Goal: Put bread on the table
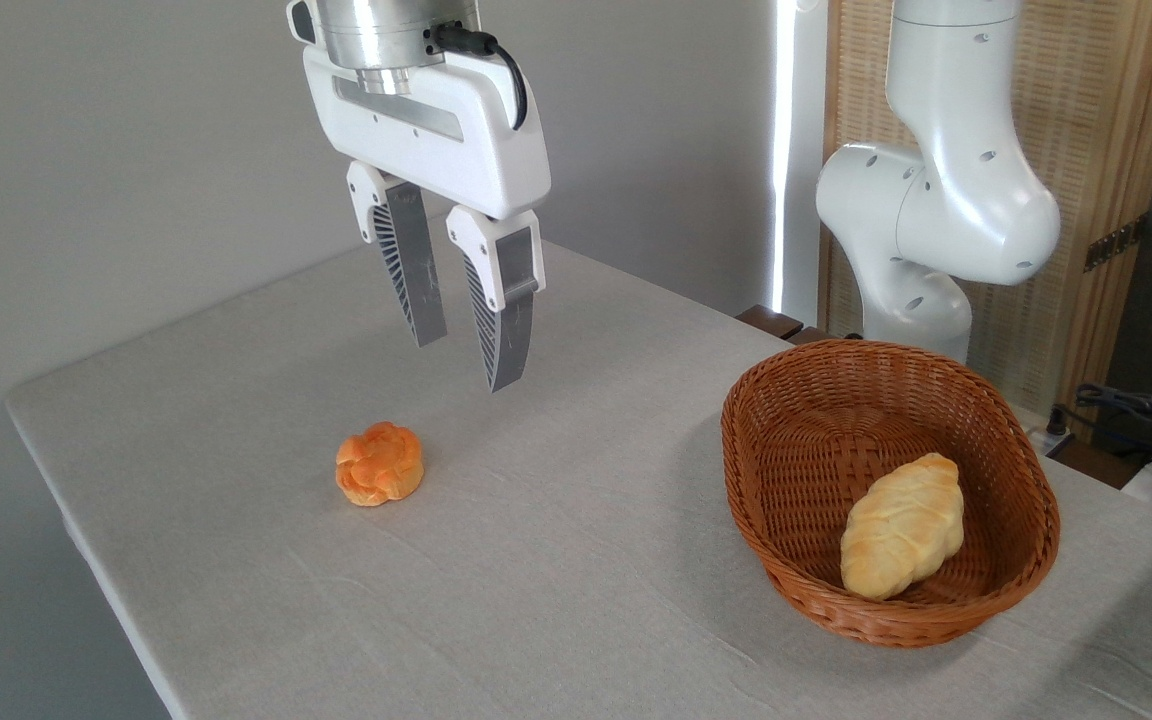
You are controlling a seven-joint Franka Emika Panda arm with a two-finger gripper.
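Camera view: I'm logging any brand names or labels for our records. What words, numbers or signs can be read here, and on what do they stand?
None can be read.
Gripper: no lettering shows on its white body or fingers.
Arm: plain white, no logo visible.
Basket, bread, bun and table: no labels.
Dark strip on the wooden screen: holds small marks, too small to read.

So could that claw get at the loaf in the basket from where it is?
Probably yes: the end effector hangs open and empty above the table, the loaf lies uncovered, and the basket is open on top.
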